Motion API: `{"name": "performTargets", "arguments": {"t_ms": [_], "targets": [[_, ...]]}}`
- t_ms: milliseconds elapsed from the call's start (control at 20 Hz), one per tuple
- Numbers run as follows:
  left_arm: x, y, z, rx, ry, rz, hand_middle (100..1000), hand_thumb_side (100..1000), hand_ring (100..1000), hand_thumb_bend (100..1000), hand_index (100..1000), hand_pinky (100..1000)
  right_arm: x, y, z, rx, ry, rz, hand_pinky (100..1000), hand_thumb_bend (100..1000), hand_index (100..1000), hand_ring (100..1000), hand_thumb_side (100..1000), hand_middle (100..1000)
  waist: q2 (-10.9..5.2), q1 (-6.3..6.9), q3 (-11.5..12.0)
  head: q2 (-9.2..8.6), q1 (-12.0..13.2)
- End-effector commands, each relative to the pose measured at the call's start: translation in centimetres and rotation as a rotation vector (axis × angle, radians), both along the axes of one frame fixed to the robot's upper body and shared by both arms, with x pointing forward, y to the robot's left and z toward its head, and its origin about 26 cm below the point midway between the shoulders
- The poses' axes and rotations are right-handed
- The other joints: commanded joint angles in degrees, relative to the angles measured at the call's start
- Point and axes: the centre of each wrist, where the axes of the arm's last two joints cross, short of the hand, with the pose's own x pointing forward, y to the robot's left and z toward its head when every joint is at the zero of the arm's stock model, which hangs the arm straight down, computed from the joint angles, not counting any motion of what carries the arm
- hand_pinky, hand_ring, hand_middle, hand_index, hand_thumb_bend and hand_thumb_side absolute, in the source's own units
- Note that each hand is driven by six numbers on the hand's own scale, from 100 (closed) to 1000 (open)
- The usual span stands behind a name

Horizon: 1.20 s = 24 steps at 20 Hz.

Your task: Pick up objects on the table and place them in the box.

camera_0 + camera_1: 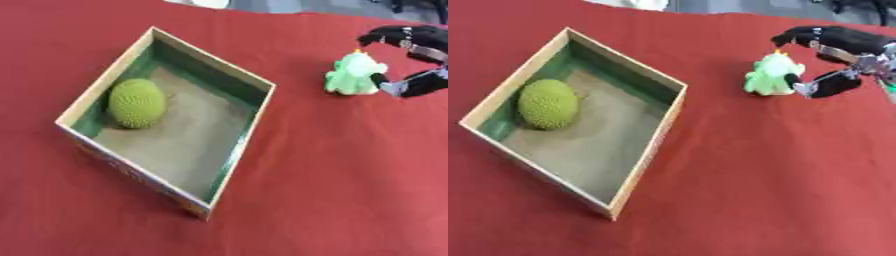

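A small light-green toy figure (771, 75) with a yellow tip stands on the red table, right of the box. My right hand (846, 42) comes in from the right edge and brackets the toy. Its fingers (791, 37) arch just over the toy's top, and the thumb (815, 86) lies against the toy's right side. I see a gap above the toy, so the hand reads as open around it. The open cardboard box (211, 58) with green inner walls sits left of centre. A bumpy yellow-green ball (137, 103) lies in its left corner. My left hand shows in no view.
The red cloth (350, 175) covers the whole table, with bare cloth in front of and right of the box. The box's right wall (249, 127) stands between the toy and the box floor. Blurred pale and dark shapes lie past the far edge.
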Motion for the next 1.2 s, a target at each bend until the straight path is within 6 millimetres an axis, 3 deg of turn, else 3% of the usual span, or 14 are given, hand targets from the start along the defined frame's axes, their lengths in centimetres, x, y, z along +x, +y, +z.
{"name": "performTargets", "arguments": {"t_ms": [50,900,1000,1200], "targets": [[-0.4,0.0,0.7,0.02,-0.021,0.003,703,663,786,170,871,835,0.0,-0.9,1.2,-0.028,-0.037,-0.037,993,100,1000,1000,289,870,-0.23,1.14,-0.01,-0.25,-0.12],[-0.3,-0.3,0.7,0.026,-0.007,-0.009,703,681,787,157,871,837,2.2,-1.4,-0.9,-0.171,0.031,-0.122,979,136,1000,1000,399,892,0.49,0.65,1.03,-0.49,-0.3],[-0.3,-0.4,0.7,0.027,-0.005,-0.012,703,684,787,155,871,837,2.3,-1.4,-1.1,-0.19,0.05,-0.124,974,152,1000,1000,417,874,0.53,0.54,1.08,-0.49,-0.36],[-0.3,-0.4,0.7,0.029,-0.003,-0.015,703,686,787,153,870,837,2.5,-1.3,-1.3,-0.209,0.061,-0.124,950,165,974,1000,439,710,0.58,0.51,1.22,-0.45,-0.33]]}}
